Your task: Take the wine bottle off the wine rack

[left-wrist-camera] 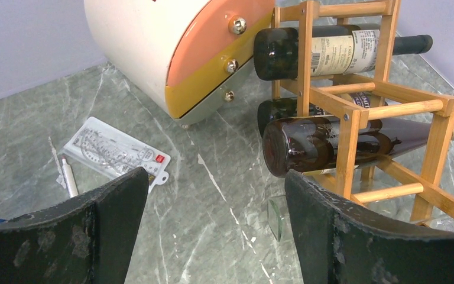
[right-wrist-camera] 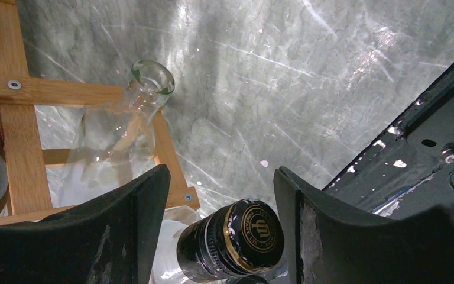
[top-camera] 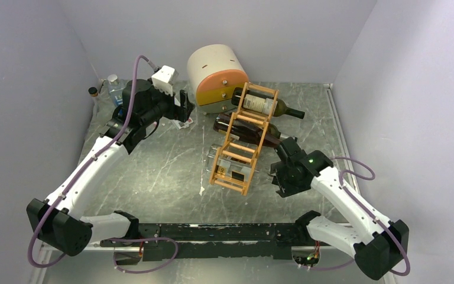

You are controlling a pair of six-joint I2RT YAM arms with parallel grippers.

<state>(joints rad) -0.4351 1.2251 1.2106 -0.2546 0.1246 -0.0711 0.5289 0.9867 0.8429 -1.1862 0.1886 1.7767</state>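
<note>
Black fingers fill the bottom of both wrist views. In the right wrist view, the right gripper (right-wrist-camera: 220, 177) has its fingers set apart on either side of the black, gold-ringed cap of a wine bottle (right-wrist-camera: 233, 239). A sliver of gap shows at the left finger. At the right finger, contact cannot be told. Only this view shows that cap, and also the open mouth of a clear glass bottle (right-wrist-camera: 152, 77) at upper left, poking past the slats of the wine rack (right-wrist-camera: 18, 118).

The left wrist view shows the left gripper (left-wrist-camera: 216, 183) spread wide, with nothing between its fingers, well above the counter (left-wrist-camera: 213, 177). From this side the bottles show their bases. One labelled dark bottle (left-wrist-camera: 331, 53) lies on the top tier, a second dark one (left-wrist-camera: 284, 106) sits below it, and a brown one (left-wrist-camera: 307, 145) lies in front. That makes three, with the edge of the clear bottle lower down as a fourth. This view alone makes out a clear flat packet (left-wrist-camera: 115, 151) and a white pen-like stick (left-wrist-camera: 68, 177) at left.

The overhead view alone shows both arms together. The one rack stands at centre, beside the single round cream-and-orange drawer box (top-camera: 216, 77). The left gripper is upper left of it and well apart, while the right gripper is just beside its lower right. Two small bottles (top-camera: 113, 89) stand in the upper-left corner. The wine bottle lies in the rack's lowest tier, neck toward the right.
</note>
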